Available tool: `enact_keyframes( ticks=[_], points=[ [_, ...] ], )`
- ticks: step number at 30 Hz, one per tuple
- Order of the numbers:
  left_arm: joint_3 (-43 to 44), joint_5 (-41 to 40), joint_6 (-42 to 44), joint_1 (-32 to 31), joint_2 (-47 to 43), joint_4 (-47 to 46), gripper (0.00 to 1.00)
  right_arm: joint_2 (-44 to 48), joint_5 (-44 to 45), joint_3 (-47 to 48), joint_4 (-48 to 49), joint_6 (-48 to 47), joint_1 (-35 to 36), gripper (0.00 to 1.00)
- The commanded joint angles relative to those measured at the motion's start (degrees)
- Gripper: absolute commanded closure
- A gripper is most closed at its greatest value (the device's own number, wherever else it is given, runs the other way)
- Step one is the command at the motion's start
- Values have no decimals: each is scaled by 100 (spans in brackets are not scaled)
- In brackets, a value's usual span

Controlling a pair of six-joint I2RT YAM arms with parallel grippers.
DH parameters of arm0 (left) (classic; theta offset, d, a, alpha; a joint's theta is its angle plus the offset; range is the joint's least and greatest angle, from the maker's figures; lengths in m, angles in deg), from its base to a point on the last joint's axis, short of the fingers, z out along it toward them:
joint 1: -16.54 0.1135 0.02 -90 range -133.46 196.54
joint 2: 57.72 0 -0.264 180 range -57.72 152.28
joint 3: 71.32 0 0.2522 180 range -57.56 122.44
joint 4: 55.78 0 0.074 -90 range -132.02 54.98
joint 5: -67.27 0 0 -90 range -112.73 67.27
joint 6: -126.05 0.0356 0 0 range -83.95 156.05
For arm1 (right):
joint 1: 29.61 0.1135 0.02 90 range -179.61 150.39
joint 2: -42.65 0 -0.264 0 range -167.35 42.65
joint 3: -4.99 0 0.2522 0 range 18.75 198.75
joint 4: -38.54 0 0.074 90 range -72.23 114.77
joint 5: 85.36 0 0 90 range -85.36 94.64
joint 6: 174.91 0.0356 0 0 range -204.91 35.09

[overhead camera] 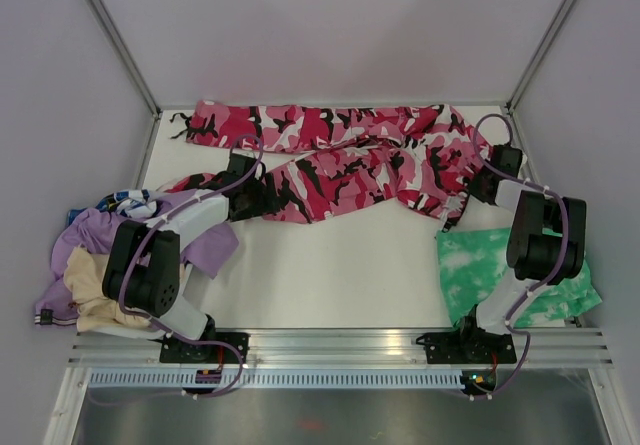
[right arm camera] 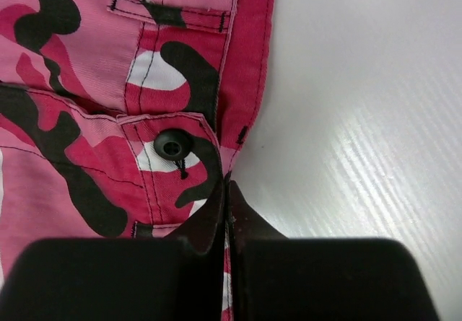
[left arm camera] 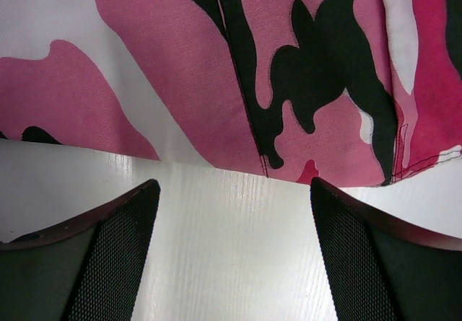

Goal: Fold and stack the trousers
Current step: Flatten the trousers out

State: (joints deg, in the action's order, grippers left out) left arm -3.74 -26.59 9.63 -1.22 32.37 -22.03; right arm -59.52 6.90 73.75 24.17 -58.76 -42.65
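The trousers in pink, red, white and black camouflage lie spread across the far half of the table, legs reaching left. My left gripper stands open at the near edge of one leg. In the left wrist view the trousers fill the top, and bare table shows between the fingers of the left gripper. My right gripper is at the waist end on the right. In the right wrist view the right gripper is shut on the waistband edge of the trousers, just below a black button.
A green-and-white tie-dye garment lies folded at the near right under the right arm. A heap of lilac and beige clothes sits at the near left. A metal rail runs along the front edge, and walls close in the table.
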Motion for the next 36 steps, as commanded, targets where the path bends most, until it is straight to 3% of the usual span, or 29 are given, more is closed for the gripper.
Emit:
enact_keyframes(
  ticks=[1,9,13,15,18,19,22,29,36],
  points=[
    [-65,-141,-84,-8,-26,-197,10,109,274,396,87,-206,-224,100],
    [-126,-387,180,-17,-210,-39,10,637,345,757,-414,-304,-1349,100],
    [-153,-502,268,-26,-307,-3,10,637,-40,951,-485,-417,-1447,100],
    [-170,-537,190,-52,-264,-47,10,637,-513,986,-467,-462,-1369,93],
    [-240,-563,-258,-61,-184,-126,10,724,-858,1117,-624,-706,-1141,68],
    [-267,-607,-581,-52,-132,-135,11,786,-859,1161,-669,-786,-1053,51],
    [-381,-704,-1135,-52,-114,-337,11,1111,-911,1302,-748,-1024,-666,24],
    [-118,-1108,-1875,-52,324,110,9,1849,-1729,1058,-398,-1068,248,18],
    [-399,-1125,-2544,-43,694,-890,15,2456,-1966,486,-265,-822,609,17]
  ],
)
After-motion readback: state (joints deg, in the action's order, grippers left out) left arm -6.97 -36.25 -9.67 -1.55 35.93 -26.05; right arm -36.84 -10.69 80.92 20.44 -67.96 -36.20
